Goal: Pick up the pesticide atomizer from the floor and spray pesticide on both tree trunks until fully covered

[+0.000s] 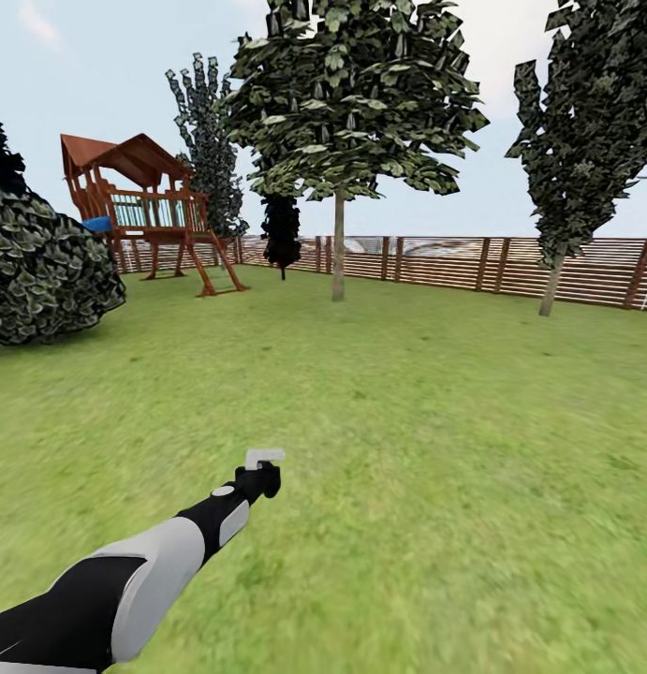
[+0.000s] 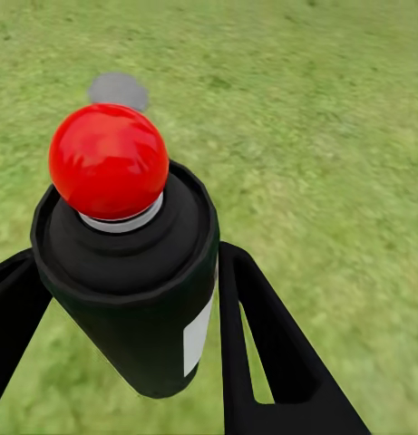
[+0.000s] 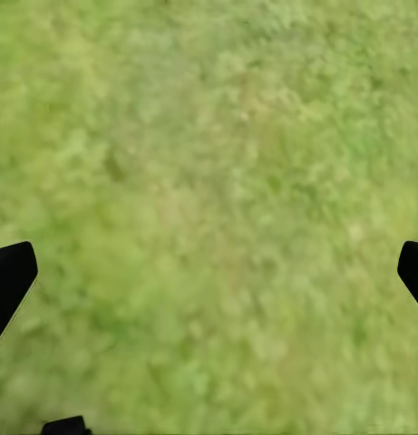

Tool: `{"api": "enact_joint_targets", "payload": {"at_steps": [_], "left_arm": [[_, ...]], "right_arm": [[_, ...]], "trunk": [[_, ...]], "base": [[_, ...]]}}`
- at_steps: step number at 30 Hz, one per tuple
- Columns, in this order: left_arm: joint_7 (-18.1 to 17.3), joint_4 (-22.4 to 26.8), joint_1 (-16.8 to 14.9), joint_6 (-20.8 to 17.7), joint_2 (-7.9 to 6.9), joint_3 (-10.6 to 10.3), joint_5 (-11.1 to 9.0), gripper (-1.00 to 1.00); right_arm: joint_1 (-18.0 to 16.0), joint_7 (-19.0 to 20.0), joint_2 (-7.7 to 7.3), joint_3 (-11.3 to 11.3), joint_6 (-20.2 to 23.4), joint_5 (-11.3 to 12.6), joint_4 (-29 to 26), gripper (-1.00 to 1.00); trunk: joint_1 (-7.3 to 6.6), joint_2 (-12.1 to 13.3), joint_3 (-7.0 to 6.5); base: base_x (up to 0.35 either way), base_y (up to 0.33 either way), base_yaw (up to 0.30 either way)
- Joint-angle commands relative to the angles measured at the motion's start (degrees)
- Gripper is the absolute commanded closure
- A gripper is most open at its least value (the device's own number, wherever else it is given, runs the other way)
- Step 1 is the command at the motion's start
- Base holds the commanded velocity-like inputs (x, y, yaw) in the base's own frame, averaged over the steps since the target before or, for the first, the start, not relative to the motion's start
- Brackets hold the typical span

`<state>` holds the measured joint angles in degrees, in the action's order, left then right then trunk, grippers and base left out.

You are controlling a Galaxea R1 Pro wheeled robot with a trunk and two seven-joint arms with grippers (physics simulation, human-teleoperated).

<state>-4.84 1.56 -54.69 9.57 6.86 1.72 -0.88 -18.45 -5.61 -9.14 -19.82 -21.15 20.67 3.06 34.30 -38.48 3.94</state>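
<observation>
Left wrist view shows my left claw clamped around the pesticide atomizer, a black can with a red ball cap, one finger pressed to its side and lawn beneath. In the head view my left arm reaches forward low over the grass, the can hidden behind the wrist. My right claw hangs spread wide and empty above the turf.

The nearest tree trunk stands well apart from me, by the wooden fence; a second trunk leans further right along the same fence. The play tower and a dark bush sit off to the left.

My worries: the can looks tilted in my grip, so it may slip or twist while I travel. Spraying from this far would, I judge, wet only grass. I might also mistake the dark conifer for a target, or coat one side of a trunk and leave the far side bare.
</observation>
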Motion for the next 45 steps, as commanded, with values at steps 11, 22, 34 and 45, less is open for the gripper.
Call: {"api": "enact_joint_targets", "payload": {"at_steps": [11,22,34,45], "left_arm": [[-0.17,-0.07,-0.07,0.18,0.0,0.12,0.0,1.0],[-0.17,-0.07,-0.07,0.18,0.0,0.12,0.0,1.0],[-0.17,-0.07,-0.07,0.18,0.01,0.12,0.0,1.0],[-0.17,-0.07,-0.07,0.18,0.01,0.12,0.0,1.0]], "right_arm": [[-0.09,-0.02,0.03,-0.48,-0.29,0.34,0.19,-1.0],[-0.09,-0.01,0.08,-0.48,-0.29,0.34,0.19,-1.0],[-0.09,-0.01,0.08,-0.48,-0.29,0.35,0.19,-1.0],[-0.09,-0.01,0.08,-0.48,-0.29,0.34,0.19,-1.0]], "trunk": [[0.05,-0.08,0.1],[0.05,-0.08,0.1],[0.05,-0.08,0.1],[0.05,-0.08,0.1]], "base": [[0.35,0.0,0.0],[0.35,0.0,0.0],[0.35,0.0,0.0],[0.35,0.0,0.0]]}}
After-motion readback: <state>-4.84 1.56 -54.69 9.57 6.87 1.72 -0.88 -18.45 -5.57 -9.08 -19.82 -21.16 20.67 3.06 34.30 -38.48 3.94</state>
